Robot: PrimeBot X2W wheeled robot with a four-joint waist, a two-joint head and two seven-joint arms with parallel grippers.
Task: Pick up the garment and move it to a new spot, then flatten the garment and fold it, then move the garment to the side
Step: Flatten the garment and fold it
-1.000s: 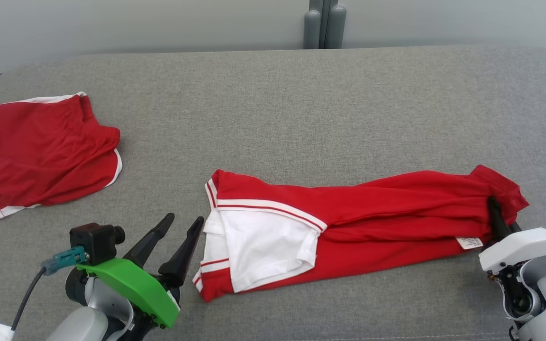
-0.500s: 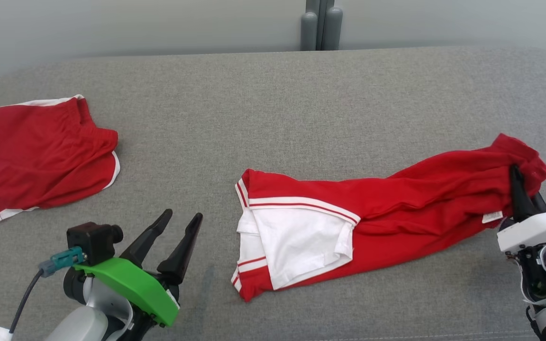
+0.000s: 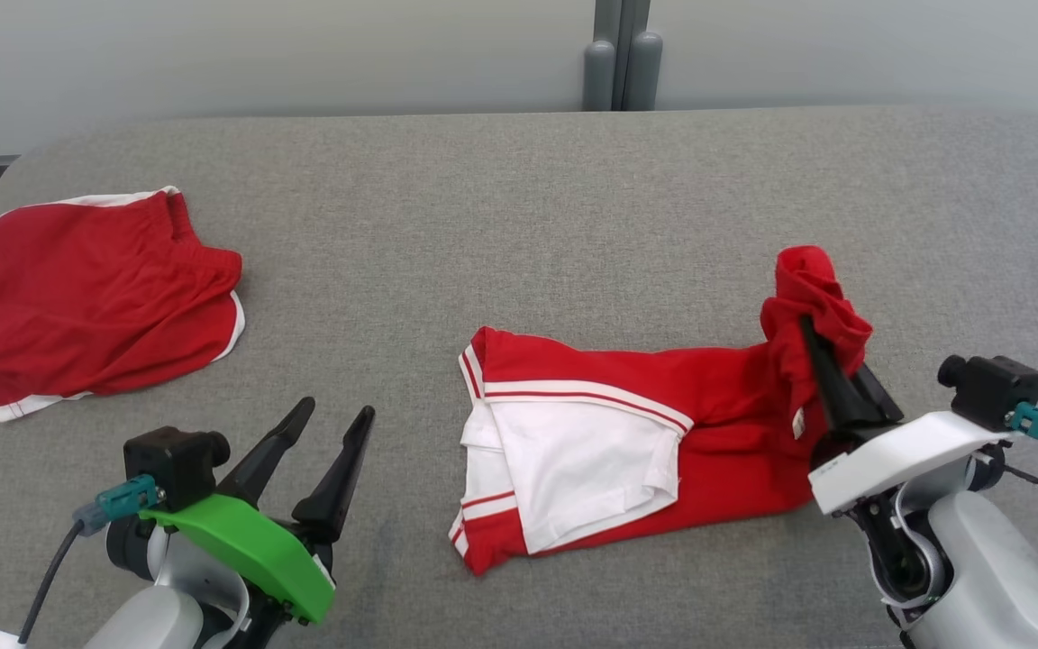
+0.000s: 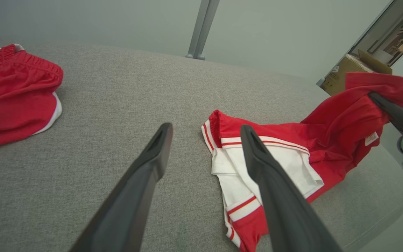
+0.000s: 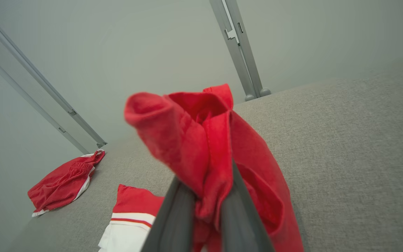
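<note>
Grey woven fabric covers the table [image 3: 519,225], which runs back to a pale wall with 2 grey posts [image 3: 623,54] standing behind its far edge. Right of the middle lies the garment [image 3: 627,424], a red sports shirt with a white panel and thin red-and-white striped trim. Its left part rests flat on the table, the white panel folded over on top and creased at the lower edge. Its right end is gathered into a bunch and lifted off the surface, with a small white label [image 3: 798,422] showing just below the raised cloth.

The right claw [image 3: 821,347] is clenched on that bunched red end, its dark fingers angled up and toward the left, the white wrist housing low at the near right. In the right wrist view the cloth spills over both fingers and hides their tips.

The left claw [image 3: 335,411] is released, its 2 fingers spread apart and pointing up and to the right toward the garment's striped left edge, close to it but apart, holding nothing. A pair of red shorts [image 3: 86,288] with white edging lies crumpled at the far left of the table, well apart from the garment.
</note>
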